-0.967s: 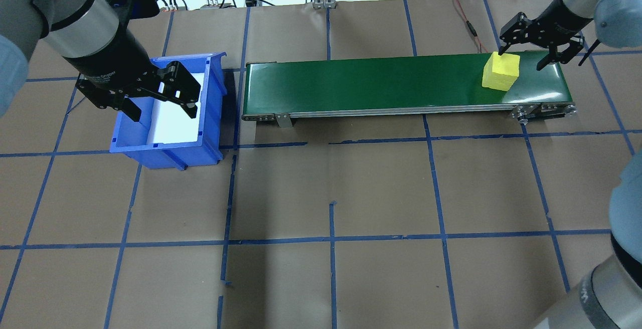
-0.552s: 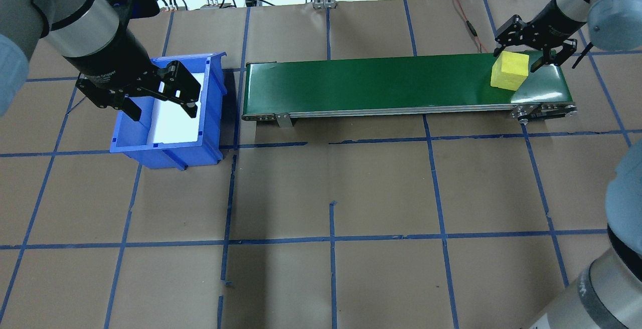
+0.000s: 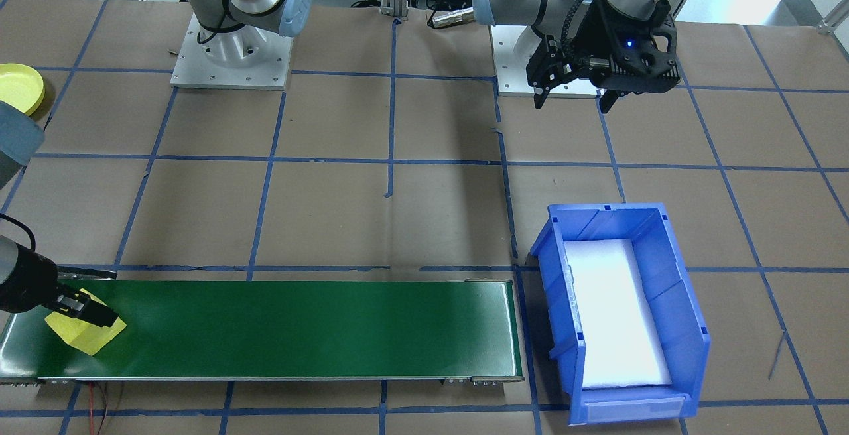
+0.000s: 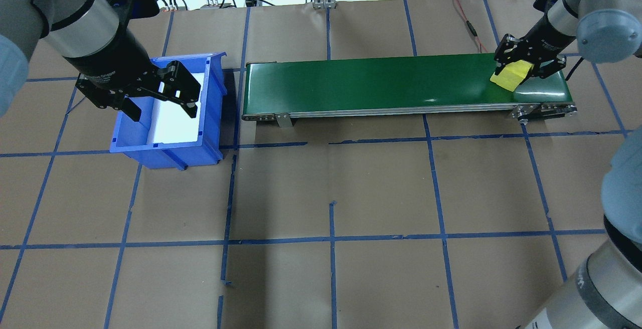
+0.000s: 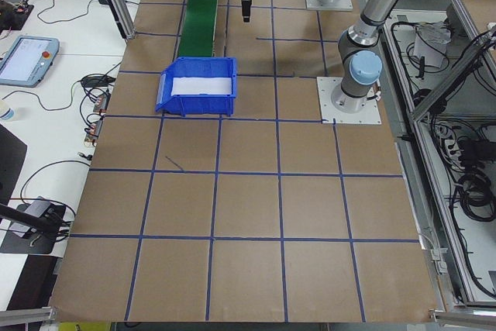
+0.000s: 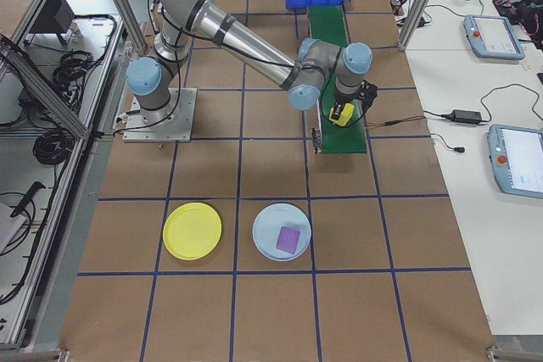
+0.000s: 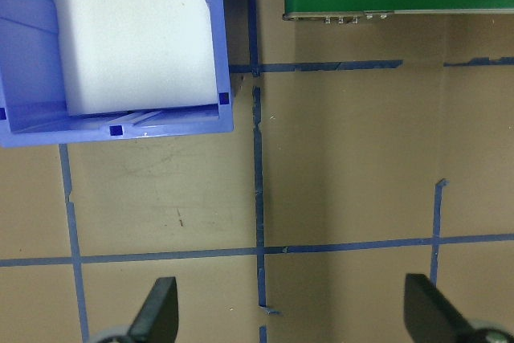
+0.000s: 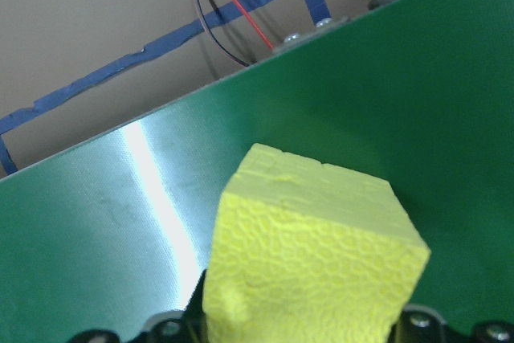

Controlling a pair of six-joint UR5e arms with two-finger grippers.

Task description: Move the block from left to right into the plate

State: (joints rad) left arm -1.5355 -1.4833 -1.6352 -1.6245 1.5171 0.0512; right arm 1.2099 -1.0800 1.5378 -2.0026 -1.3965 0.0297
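Note:
The block [image 4: 510,76] is a yellow foam cube at the right end of the green conveyor belt [image 4: 376,80]. My right gripper [image 4: 521,64] is shut on the block, a finger on each side. It fills the lower middle of the right wrist view as the block [image 8: 309,267], tilted over the belt. The front-facing view shows the block [image 3: 86,335] under the right gripper [image 3: 79,309]. The yellow plate [image 6: 193,231] lies on the table beyond that end of the conveyor, also seen as the plate [image 3: 18,87]. My left gripper [image 4: 158,101] hangs open over the bare table near the blue bin [image 4: 213,118], holding nothing.
The blue bin [image 3: 690,349] has a white foam liner and stands at the conveyor's left end. A pale blue plate [image 6: 282,231] with a purple block on it lies beside the yellow plate. Red and black wires [image 4: 469,25] run behind the belt's right end.
My right gripper has come down over the yellow block and closed on it, and the block now sits tilted between the fingers. The left arm has not moved.

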